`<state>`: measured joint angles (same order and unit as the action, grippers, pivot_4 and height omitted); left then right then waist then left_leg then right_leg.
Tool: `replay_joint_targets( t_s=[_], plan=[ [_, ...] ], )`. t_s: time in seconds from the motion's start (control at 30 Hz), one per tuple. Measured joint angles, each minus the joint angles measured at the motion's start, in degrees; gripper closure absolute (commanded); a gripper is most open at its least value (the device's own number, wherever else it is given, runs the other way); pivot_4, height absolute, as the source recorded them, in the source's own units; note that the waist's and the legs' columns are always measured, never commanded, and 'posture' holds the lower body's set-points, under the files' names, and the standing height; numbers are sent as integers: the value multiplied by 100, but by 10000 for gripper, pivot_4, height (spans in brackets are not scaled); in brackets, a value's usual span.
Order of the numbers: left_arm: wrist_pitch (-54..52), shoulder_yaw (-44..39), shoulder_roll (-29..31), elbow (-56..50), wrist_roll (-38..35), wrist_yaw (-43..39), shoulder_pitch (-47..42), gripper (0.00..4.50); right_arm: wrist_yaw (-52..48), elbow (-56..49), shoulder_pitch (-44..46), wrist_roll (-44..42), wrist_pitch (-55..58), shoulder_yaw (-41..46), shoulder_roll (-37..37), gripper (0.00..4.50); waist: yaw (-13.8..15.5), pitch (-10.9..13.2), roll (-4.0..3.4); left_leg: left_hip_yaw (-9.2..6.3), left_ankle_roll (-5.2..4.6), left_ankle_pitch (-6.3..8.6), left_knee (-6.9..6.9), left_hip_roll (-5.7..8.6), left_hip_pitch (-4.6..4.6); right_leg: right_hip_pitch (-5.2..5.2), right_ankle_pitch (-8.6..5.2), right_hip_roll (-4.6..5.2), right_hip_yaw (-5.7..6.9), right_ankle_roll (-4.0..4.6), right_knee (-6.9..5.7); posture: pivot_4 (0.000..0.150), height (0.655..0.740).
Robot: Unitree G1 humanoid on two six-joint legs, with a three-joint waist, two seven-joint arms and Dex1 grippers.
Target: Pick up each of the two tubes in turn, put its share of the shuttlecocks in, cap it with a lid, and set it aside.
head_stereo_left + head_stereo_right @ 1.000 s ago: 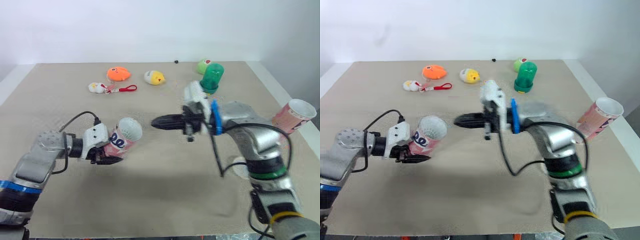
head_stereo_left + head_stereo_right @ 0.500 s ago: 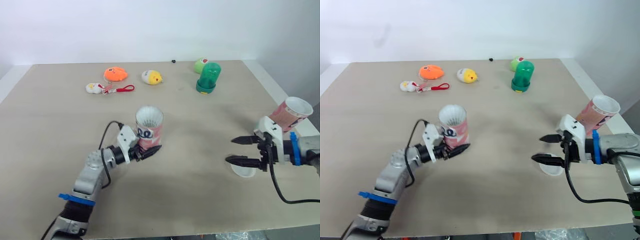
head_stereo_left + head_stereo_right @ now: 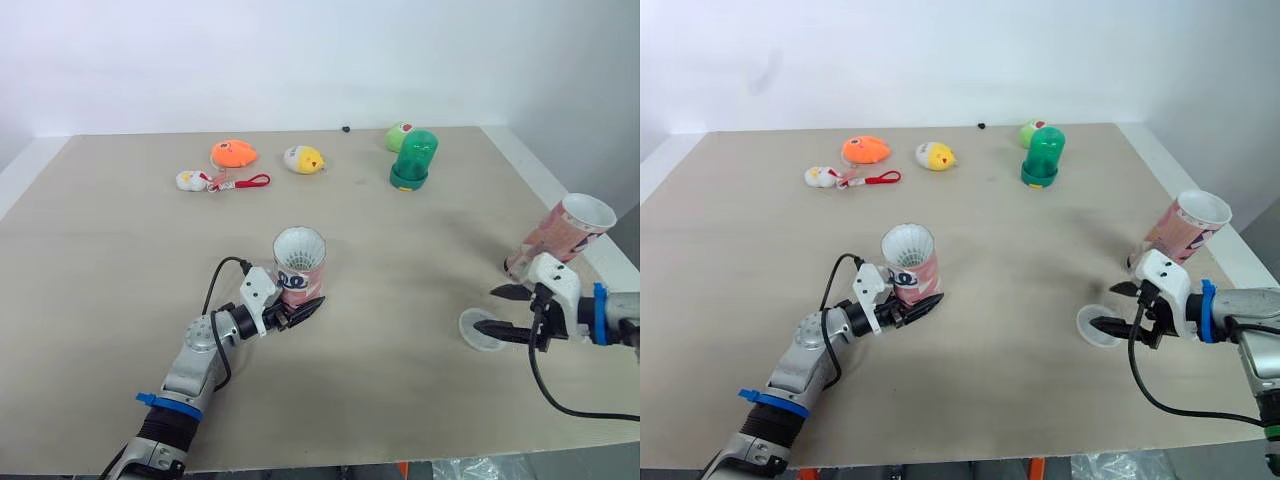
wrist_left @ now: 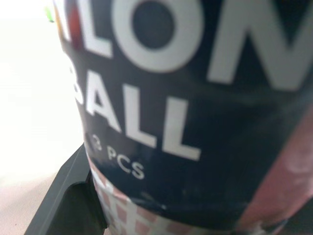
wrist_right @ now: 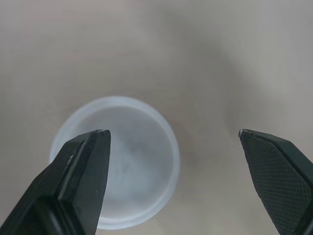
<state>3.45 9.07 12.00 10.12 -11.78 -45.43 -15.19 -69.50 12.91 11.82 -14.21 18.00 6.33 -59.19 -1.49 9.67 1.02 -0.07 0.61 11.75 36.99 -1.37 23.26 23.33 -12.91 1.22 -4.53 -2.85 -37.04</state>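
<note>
2 head eyes down over the same table (image 3: 100, 250); wrist cameras close on tube (image 4: 195, 98) and lid (image 5: 131, 169).

Tube (image 4: 195, 122) close up, dark label with white lettering, pink checked base, black finger (image 4: 63, 205) against it

We see a beige table (image 3: 120, 260) — far side: orange toy (image 3: 234, 153), yellow toy (image 3: 305, 159), white toy (image 3: 190, 180) with red strap, green dome (image 3: 414, 158), green ball (image 3: 399, 134) just behind it. Tube (image 3: 299, 264) upright near the middle, second tube (image 3: 560, 236) tilted at the right edge — clear lid (image 3: 482, 330) near it.
</note>
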Motion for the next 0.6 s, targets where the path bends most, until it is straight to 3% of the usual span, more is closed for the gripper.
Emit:
replay_joint_targets(
  t_s=[0.1, 0.17, 0.23, 0.47, 0.6],
  plan=[
    [8, -1, -14, 36, -2, -1, -2, 14774, 6, 119, 100, 97, -161, -118, 95, 357, 0, -6, -3, 0, 0, 0, 0, 0, -6, -6, 0, 0, -1, 0, 0, 1500, 7400],
    [9, -2, -31, 59, -2, 2, -10, 14774, 9, 186, 179, 134, -226, -161, 129, 5337, 0, -7, -2, 0, 0, 0, 2, 1, -9, -9, 0, 0, -1, -1, 0, 1500, 7400],
    [10, -6, -45, 78, -2, 4, -19, 14774, 1, 235, 219, 147, -274, -187, 169, 12098, 0, -8, -2, -1, 0, 0, 6, 2, -9, -12, 1, 0, -1, -1, 0, 1500, 7400],
    [23, -16, -107, 203, -5, 5, -44, 14774, -33, 347, 288, 158, -362, -241, 190, 44144, 1, -16, -8, -1, 0, 0, 11, 10, -10, -17, 0, 8, -3, -6, 0, 1500, 7400],
    [75, -25, -128, 255, -1, 18, -44, 14774, -65, 377, 363, 138, -286, -241, 200, 44144, 2, -23, -16, -1, 0, 0, 13, 14, -11, -18, 0, 9, -6, -7, 0, 1500, 7400]
  ],
)
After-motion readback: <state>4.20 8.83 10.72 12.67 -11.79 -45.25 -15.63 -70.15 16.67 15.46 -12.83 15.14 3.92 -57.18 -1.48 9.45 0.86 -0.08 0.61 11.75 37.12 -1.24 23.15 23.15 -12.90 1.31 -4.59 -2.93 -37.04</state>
